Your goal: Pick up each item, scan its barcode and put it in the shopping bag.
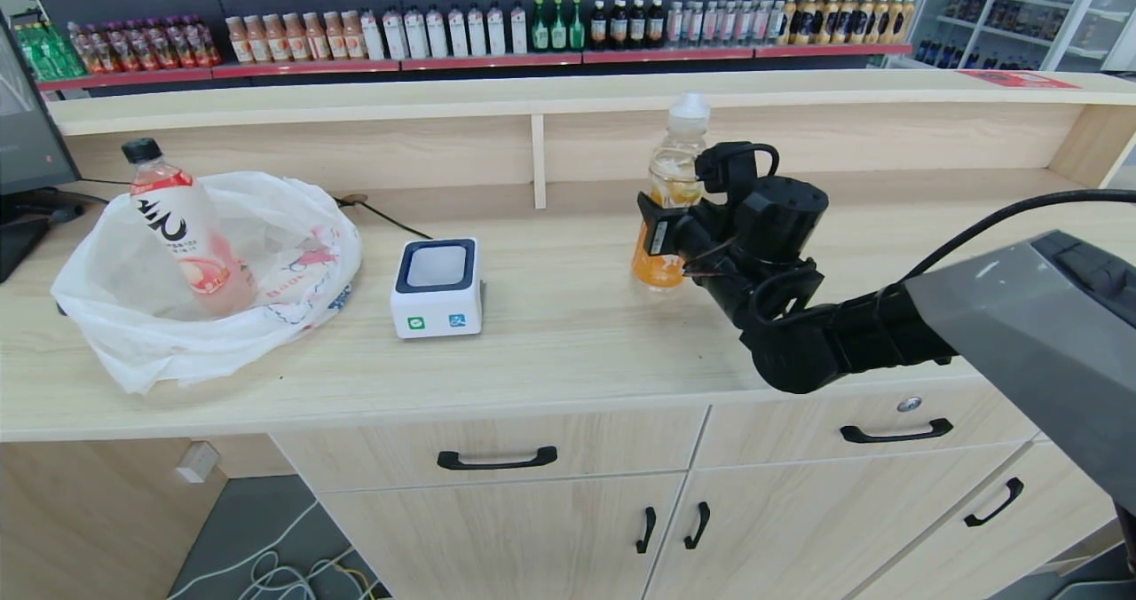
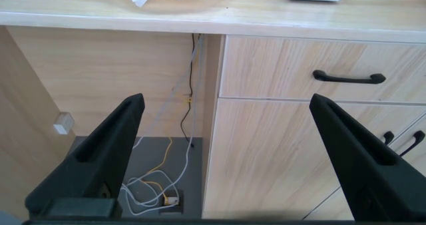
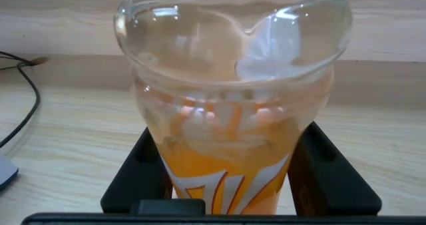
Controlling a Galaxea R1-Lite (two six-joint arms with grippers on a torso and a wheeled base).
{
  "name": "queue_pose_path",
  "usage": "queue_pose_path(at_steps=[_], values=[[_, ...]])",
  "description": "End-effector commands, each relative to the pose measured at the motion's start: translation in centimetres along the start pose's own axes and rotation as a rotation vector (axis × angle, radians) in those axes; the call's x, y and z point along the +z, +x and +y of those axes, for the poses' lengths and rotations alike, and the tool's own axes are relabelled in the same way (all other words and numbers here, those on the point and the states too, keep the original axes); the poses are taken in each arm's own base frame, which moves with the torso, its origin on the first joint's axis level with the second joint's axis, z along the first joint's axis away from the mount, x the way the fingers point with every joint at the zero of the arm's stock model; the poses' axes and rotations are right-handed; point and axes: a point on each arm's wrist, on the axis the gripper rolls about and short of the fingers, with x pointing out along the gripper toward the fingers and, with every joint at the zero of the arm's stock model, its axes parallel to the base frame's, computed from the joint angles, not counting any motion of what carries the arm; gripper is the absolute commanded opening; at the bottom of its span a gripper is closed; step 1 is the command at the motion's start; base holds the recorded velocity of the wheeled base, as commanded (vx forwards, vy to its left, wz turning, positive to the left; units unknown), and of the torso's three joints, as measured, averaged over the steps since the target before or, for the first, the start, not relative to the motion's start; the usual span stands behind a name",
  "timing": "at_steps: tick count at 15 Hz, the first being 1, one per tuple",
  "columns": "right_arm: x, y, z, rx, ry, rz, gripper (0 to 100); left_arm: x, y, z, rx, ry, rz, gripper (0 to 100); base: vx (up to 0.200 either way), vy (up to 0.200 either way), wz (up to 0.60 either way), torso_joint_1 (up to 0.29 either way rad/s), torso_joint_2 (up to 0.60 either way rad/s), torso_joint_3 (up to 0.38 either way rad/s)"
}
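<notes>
Your right gripper (image 1: 661, 227) has its jaws clamped around the orange drink bottle (image 1: 672, 174): clear plastic, white cap, orange label. It stands upright at the tabletop (image 1: 568, 343), right of the scanner (image 1: 437, 287). Your left gripper (image 2: 226, 100) holds its jaws wide, empty.

The left gripper (image 2: 227, 104) hangs with fingers spread wide before a wooden cabinet (image 2: 279, 158); loose cables (image 2: 156, 185) lie on the grey floor (image 2: 194, 180).
</notes>
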Motion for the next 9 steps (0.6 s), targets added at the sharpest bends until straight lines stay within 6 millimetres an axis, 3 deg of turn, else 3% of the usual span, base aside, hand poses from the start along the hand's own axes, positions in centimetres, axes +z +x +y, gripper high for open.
queue_pose_path(at_steps=[1,6,9], values=[[1.3,-0.2,0.1,0.004,0.004,-0.026,0,0.0,0.0,0.0,0.001,0.001,0.000,100,0.000,0.000,0.00,0.000,0.00,0.000],[4.5,-1.2,0.8,0.018,0.000,-0.082,0,0.0,0.0,0.0,0.001,0.003,0.000,100,0.000,0.000,0.00,0.000,0.00,0.000],[6.3,-3.3,2.3,0.017,0.012,-0.093,0,0.0,0.0,0.0,0.001,0.004,0.000,100,0.000,0.000,0.00,0.000,0.00,0.000]])
